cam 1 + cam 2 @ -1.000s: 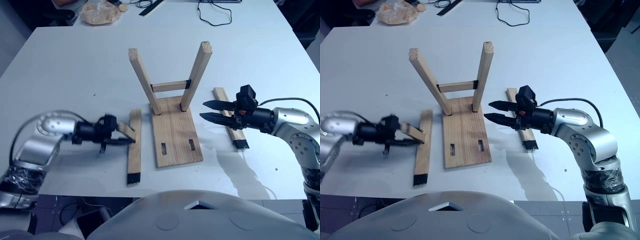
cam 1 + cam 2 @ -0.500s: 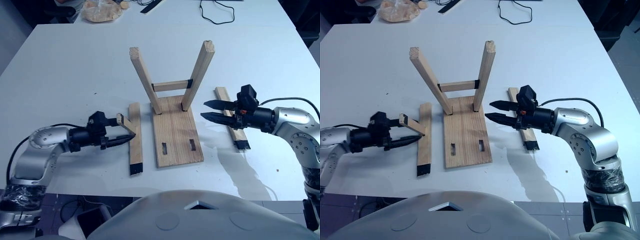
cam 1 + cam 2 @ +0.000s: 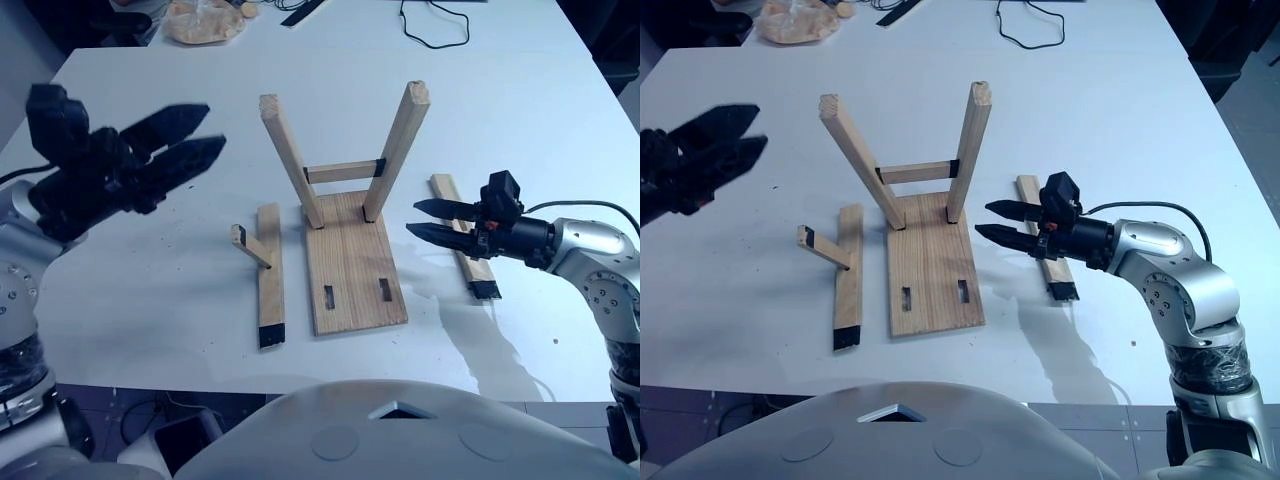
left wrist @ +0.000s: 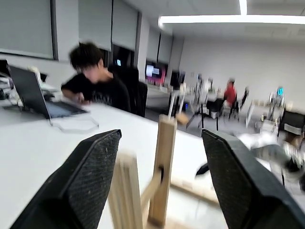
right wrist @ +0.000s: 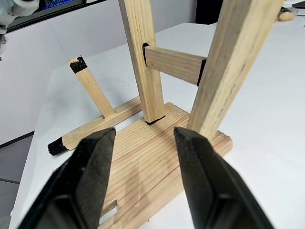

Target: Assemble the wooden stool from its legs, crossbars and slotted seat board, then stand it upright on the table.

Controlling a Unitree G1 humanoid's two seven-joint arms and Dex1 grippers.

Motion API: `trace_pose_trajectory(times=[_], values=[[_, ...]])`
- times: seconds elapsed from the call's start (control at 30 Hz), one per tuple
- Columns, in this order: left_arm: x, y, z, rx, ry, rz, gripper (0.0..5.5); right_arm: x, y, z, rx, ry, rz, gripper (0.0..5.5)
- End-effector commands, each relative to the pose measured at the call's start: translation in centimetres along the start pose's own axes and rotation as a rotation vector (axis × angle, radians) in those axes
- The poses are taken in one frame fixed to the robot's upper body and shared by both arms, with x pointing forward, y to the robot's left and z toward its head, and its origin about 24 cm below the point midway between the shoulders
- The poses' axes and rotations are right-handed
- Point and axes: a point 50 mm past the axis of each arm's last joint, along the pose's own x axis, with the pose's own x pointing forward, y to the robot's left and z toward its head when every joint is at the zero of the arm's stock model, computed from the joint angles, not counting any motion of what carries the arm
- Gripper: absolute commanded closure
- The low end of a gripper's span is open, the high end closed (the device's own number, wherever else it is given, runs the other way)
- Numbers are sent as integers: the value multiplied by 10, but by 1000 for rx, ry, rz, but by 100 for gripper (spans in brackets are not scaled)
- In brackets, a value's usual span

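Fingers apart and empty, the right gripper point(image 3: 412, 218) hovers just right of the flat seat board point(image 3: 350, 265), a loose leg point(image 3: 441, 190) lying near-to-far under its wrist. The left gripper point(image 3: 212, 128), also spread, hangs high at far left, well apart from the second loose leg point(image 3: 268, 275), left of the board. The right arm looks better placed. Its wrist view shows the crossbar point(image 5: 174, 64) notched into the upright legs point(image 5: 143, 57).

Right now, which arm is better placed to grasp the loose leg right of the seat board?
Right. The right gripper hovers open beside the loose leg; the left gripper is raised far off.
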Motion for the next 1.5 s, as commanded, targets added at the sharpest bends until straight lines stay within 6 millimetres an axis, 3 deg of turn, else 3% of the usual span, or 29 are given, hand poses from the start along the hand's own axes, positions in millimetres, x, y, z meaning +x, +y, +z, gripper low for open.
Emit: trace_pose_trajectory(times=[0.03, 0.23, 0.37, 0.47, 0.77, 0.83, 0.9, 1.0, 1.23, 1.33, 1.4, 1.5], values=[[18, -10, -1, -15, -22, -26, 239, 3, -3, 6, -36, 4, 11, 324], [17, -15, -18, -59, 31, -31, 239, 2, -2, 4, -35, 6, 13, 324], [-12, -5, -91, -191, 204, 97, 239, 4, -1, 1, -27, 11, 16, 324], [-18, -12, -116, -227, 247, 105, 239, 5, -1, 1, -26, 18, 21, 324], [-3, 8, -42, -73, 92, 71, 239, 3, 3, -3, -15, 1, -12, 324], [3, 4, -24, -52, 48, 36, 239, 3, 4, -4, -14, -5, -18, 324], [27, -13, -9, -48, -31, -63, 239, 5, 3, -2, -18, -9, -11, 324], [36, -20, -19, -97, -31, -80, 239, 5, 2, -2, -19, -7, -5, 324], [11, -15, -102, -236, 161, 59, 239, 8, 1, -4, -15, 9, 14, 324], [4, -17, -119, -256, 185, 78, 239, 7, -1, -4, -17, 20, 18, 324], [9, -16, -110, -233, 140, 71, 239, 7, -2, -3, -18, 23, 19, 324], [29, -11, -65, -124, 25, 26, 239, 6, -2, -4, -18, 21, 12, 324]])
